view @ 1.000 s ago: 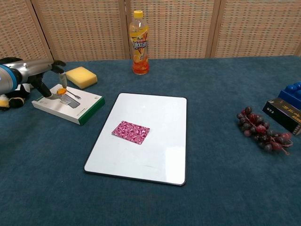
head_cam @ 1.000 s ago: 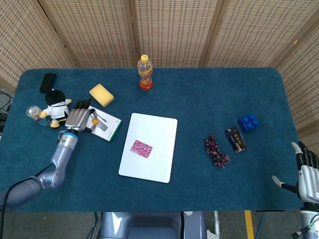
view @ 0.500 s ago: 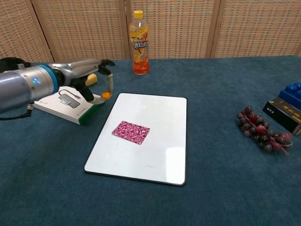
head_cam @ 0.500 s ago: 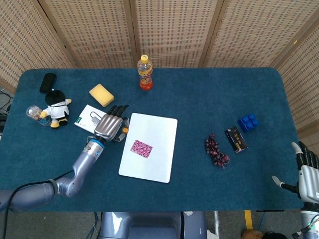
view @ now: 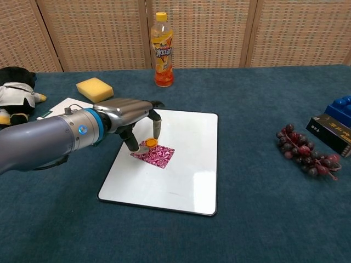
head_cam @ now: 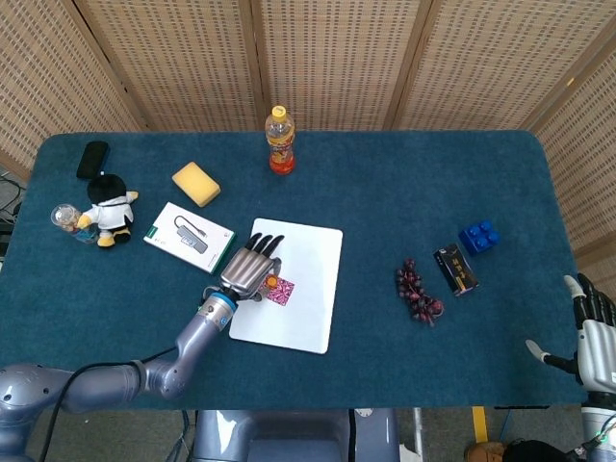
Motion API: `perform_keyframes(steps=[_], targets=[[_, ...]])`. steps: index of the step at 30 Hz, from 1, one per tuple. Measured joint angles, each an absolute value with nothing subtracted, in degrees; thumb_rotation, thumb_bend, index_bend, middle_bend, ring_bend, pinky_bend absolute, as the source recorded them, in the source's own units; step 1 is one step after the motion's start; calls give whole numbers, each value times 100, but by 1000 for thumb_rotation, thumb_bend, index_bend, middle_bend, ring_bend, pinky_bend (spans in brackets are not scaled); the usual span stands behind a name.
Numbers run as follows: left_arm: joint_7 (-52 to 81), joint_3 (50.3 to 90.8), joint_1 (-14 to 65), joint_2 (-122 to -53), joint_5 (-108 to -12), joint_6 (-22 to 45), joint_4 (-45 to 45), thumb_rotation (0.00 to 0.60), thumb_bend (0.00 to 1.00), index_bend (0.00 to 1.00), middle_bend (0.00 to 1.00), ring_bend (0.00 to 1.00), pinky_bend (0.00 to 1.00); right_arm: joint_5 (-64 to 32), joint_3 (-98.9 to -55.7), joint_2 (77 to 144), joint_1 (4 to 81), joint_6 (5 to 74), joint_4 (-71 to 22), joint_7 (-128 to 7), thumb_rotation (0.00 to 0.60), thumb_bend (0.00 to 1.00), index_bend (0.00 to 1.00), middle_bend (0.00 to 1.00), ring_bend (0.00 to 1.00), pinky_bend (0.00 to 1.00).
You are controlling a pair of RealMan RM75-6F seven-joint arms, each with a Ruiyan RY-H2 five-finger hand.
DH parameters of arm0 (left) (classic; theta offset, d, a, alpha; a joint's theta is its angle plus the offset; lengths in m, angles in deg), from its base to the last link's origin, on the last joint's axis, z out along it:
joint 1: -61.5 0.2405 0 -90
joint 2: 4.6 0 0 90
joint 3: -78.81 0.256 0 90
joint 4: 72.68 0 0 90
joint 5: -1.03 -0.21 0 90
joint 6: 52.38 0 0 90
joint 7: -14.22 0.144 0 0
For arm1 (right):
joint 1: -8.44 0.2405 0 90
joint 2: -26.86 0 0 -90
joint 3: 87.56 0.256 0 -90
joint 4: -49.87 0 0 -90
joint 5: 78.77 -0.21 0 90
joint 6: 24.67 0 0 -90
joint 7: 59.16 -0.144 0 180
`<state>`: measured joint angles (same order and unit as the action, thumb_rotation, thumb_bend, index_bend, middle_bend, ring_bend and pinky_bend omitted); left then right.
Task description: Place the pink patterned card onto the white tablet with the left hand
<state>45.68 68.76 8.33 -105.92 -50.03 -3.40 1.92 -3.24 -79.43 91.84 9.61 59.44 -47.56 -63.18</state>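
Currently, we record the following.
Left hand [view: 129, 111]: we see it over the left part of the white tablet [view: 186, 175], palm down, fingers apart and angled downward; fingertips [view: 156, 132] sit at the upper left edge of the card. It holds a small orange round piece.
Pink patterned card [view: 157, 155]: we find it lying flat on the tablet, left of centre, partly covered by the hand in the head view.
Right hand [head_cam: 597, 339]: we see it at the lower right frame edge, off the table [head_cam: 385, 173], fingers extended, holding nothing.
Surroundings: orange drink bottle [view: 163, 50], yellow sponge [view: 94, 89], grapes [view: 305, 155].
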Motion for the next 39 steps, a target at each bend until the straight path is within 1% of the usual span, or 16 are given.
perform_keyframes(steps=[3,5,9,11,14,17,20,22,24,26,27,29,32,36,37,39], targets=[[4638,6890,810,-10673,-4899,-333,128,600,338,525,0,0,0,-325,-7942,9186,961,5947,-4757,-6312,600,53,42,18,0,0],[4676,6891,791,-10711,-4853,-328,88,600,328,485,0,0,0,-331,-7940,9188,962,5945,-4757,-6310,600,53,42,18,0,0],[4710,6898,774,-10718,-4795,-350,88,600,307,363,0,0,0,-334,-7939,9186,962,5942,-4758,-6314,600,53,42,18,0,0],[4749,6903,766,-10706,-4746,-357,106,600,281,240,0,0,0,-333,-7940,9184,962,5940,-4759,-6319,600,53,42,18,0,0],[4771,6906,767,-10675,-4719,-338,172,600,240,83,0,0,0,-334,-7940,9183,961,5940,-4760,-6321,600,53,42,18,0,0],[4783,6907,782,-10606,-4718,-273,294,600,215,5,0,0,0,-335,-7940,9183,962,5939,-4760,-6320,600,53,42,18,0,0],[4776,6889,807,-10504,-4733,-186,453,600,213,0,0,0,0,-338,-7939,9183,962,5939,-4762,-6318,600,53,42,18,0,0],[4735,6853,834,-10426,-4776,-97,568,600,192,0,0,0,0,-339,-7938,9183,962,5939,-4760,-6317,600,53,42,18,0,0],[4677,6816,875,-10325,-4867,33,706,600,137,0,0,0,0,-341,-7938,9184,962,5941,-4756,-6313,600,53,42,18,0,0],[4609,6791,966,-10134,-5044,266,946,600,49,0,0,0,0,-342,-7937,9186,962,5941,-4756,-6309,600,53,42,18,0,0],[4581,6787,1022,-10025,-5131,386,1076,600,27,0,0,0,0,-342,-7937,9187,963,5942,-4756,-6303,600,53,42,18,0,0],[4530,6807,1197,-9698,-5350,716,1414,600,0,0,0,0,0,-341,-7938,9191,962,5949,-4758,-6285,600,53,42,18,0,0],[4513,6923,1562,-9164,-5685,1318,1836,600,0,0,0,0,0,-335,-7940,9197,959,5965,-4763,-6258,600,53,42,18,0,0],[4394,7214,2247,-8633,-6141,2259,2080,600,0,0,0,0,0,-321,-7944,9209,953,5994,-4765,-6212,600,53,42,18,0,0],[4258,7309,2508,-8510,-6265,2550,2099,600,0,0,0,0,0,-319,-7945,9212,951,6000,-4766,-6201,600,53,42,18,0,0],[3947,7443,2904,-8362,-6414,2902,2095,600,0,0,0,0,0,-313,-7946,9221,948,6019,-4765,-6173,600,53,42,18,0,0]])
